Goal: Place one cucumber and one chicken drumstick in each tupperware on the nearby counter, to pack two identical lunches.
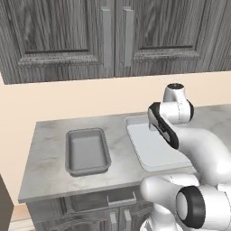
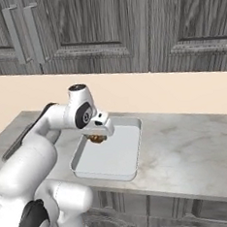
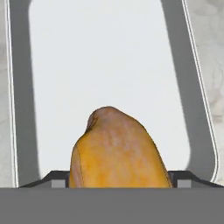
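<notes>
Chicken drumstick (image 3: 117, 151) in the jaws points along larger tupperware (image 3: 22, 87).

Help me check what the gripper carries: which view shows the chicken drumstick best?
The hand view: the chicken drumstick looms large and golden between the jaws, over the white floor of the larger tupperware. The right base view shows just a small brown lump under the gripper; in the left base view the arm covers it.

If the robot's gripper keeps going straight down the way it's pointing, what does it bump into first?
Probably the white floor of the larger tupperware. The gripper points down into it, holding a chicken drumstick, which would likely touch first.
</notes>
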{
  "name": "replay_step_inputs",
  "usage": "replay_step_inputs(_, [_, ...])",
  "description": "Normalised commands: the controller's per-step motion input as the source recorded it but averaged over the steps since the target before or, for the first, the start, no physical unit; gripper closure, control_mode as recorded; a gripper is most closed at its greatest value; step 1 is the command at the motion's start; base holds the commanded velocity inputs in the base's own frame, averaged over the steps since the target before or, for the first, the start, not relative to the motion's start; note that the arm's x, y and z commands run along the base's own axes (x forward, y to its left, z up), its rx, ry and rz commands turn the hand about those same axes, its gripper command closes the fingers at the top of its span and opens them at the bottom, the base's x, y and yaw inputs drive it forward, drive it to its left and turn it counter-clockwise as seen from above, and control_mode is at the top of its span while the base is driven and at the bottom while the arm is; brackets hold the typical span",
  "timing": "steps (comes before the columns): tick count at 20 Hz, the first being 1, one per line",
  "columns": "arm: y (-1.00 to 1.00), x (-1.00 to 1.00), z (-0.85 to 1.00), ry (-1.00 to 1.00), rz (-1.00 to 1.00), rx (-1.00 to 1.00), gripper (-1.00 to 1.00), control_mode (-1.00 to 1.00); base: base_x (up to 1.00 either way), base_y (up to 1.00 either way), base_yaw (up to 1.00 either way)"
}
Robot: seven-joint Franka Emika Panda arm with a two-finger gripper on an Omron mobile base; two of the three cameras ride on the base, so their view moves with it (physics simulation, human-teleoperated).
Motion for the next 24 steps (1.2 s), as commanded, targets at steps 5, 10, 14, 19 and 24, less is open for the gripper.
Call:
replay_step_inputs(5, [-0.09, 0.21, -0.64, 0.04, 0.00, 0.12, 1.00, -1.00, 0.00, 0.00, 0.00])
replay_step_inputs(10, [-0.06, 0.90, -0.41, 0.00, -0.02, 0.01, 1.00, -1.00, 0.00, 0.00, 0.00])
replay_step_inputs(14, [-0.01, 1.00, -0.30, 0.00, -0.01, 0.00, 1.00, -1.00, 0.00, 0.00, 0.00])
replay_step_inputs(19, [0.00, 0.78, -0.28, -0.02, -0.04, -0.03, -1.00, -1.00, 0.00, 0.00, 0.00])
replay_step_inputs(24, [0.00, 0.16, -0.08, -0.02, -0.02, -0.02, -1.00, -1.00, 0.00, 0.00, 0.00])
